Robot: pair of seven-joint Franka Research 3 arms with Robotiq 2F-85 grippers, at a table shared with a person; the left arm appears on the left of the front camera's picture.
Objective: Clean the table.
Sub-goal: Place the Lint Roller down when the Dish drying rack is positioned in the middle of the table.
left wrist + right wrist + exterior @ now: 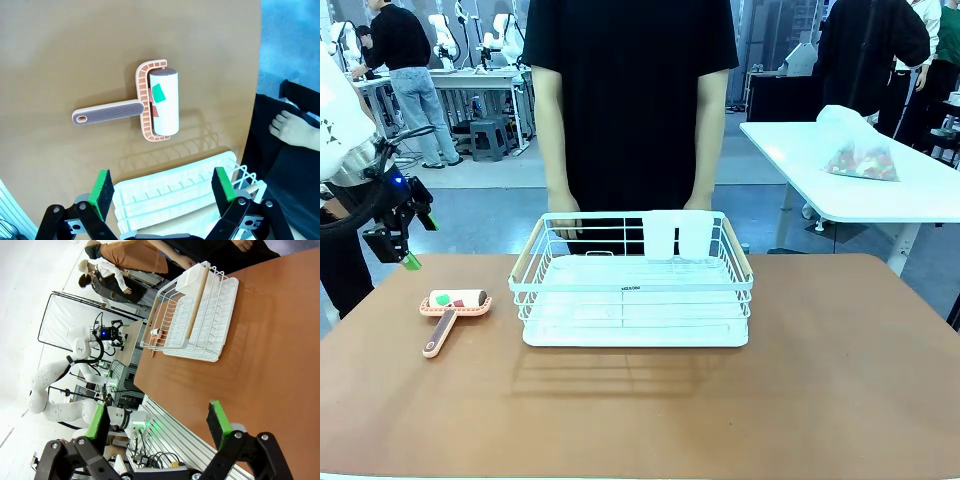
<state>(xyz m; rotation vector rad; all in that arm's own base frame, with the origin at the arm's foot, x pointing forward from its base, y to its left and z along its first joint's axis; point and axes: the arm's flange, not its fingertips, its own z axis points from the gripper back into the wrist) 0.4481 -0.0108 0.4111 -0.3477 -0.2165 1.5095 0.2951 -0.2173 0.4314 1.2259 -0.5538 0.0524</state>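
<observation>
Left gripper (162, 192): jaws spread wide, holding nothing; it hangs above the table (840, 380), apart from the lint roller.
Right gripper (160, 422): jaws wide apart, empty, above bare tabletop away from the rack.
Table: reddish-brown top spanning the front view, carrying rack and roller.
Dish rack (635, 285): white wire, mid-table; landmark.
Lint roller (450, 308): lying flat left of the rack, pink handle toward the robot.
Person's hands (563, 217): just behind the rack's far rim.
</observation>
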